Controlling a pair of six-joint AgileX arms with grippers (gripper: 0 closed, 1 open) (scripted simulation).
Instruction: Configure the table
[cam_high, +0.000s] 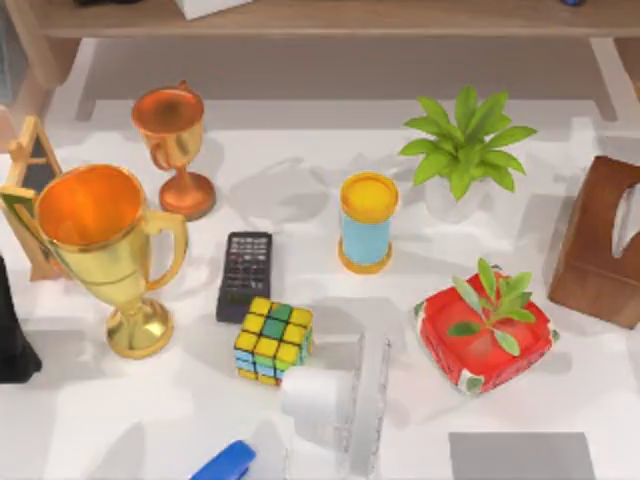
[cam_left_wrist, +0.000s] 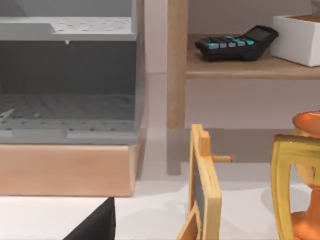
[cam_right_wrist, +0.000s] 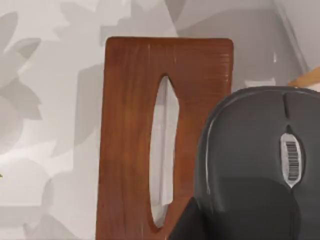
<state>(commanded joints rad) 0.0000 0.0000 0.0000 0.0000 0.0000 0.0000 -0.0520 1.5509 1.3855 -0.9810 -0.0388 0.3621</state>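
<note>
**A:** Jaws on the two arms, were they apart or together?

**B:** I could not tell for either. The right arm's camera looked at a grey mouse (cam_right_wrist: 250, 165) close in front of a wooden tissue box (cam_right_wrist: 130, 125). The left arm was near the gold trophy (cam_high: 100, 250).

**A:** And the tabletop (cam_high: 100, 420)?

**B:** It lay crowded beneath everything. I judged the mouse was being placed. The next move called for a bare spot, perhaps the grey mat (cam_high: 520, 455).
</note>
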